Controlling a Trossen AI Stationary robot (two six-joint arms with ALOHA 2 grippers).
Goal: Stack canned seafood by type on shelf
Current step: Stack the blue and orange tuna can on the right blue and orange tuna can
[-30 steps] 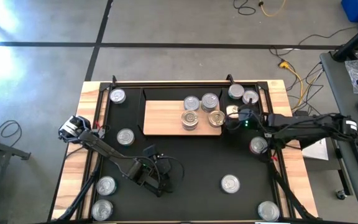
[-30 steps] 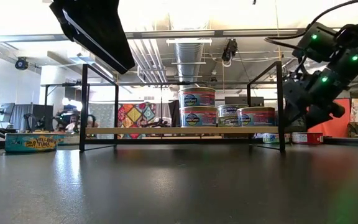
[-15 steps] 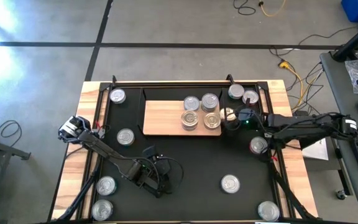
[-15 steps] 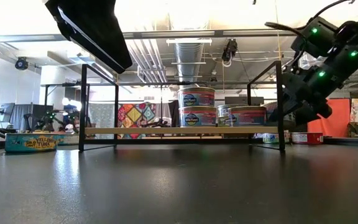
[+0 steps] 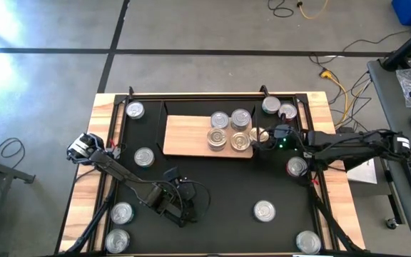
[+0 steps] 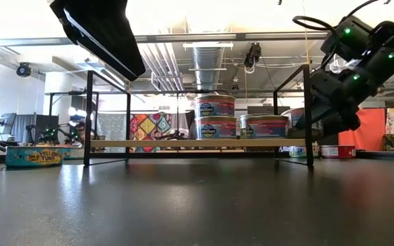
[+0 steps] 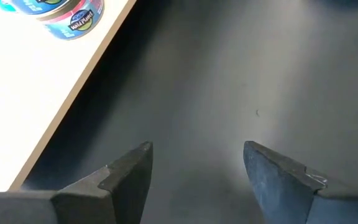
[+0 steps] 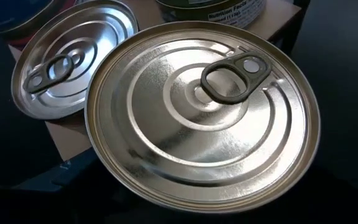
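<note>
Right tool (image 5: 262,135) sits at the right end of the shelf (image 5: 188,135), jaws spread wide around a gold-topped can (image 8: 201,118). That lid is smooth, shiny metal with pressed concentric rings and a dark pull tab. Only the right wrist view gives that close look, along with a silver ringed lid (image 8: 73,56) just beside it on the pale board. From above the held can is nearly lost under the tool; from table height it shows as a short round tin (image 6: 298,123) against the black frame post, level with the board.

The shelf is a flat light-wood slab with thin black metal ends, lying on a matte black mat (image 5: 212,189). On its right part stand four tins close together from above (image 5: 230,128); the low view shows what the overhead cannot, that one is a stack of two (image 6: 215,116), with blue and pink labels.

Left tool (image 7: 194,171) hangs low over the mat just in front of the shelf, two blunt dark fingers parted, nothing between them. Its own camera sees the board's edge and two labelled tins.

Loose silver-topped cans lie scattered around the mat: two behind the right tool (image 5: 278,108), one near its arm (image 5: 296,167), others along the left side (image 5: 143,157) and the near edge (image 5: 264,210). The surface's wooden border (image 5: 84,193) frames it all.
</note>
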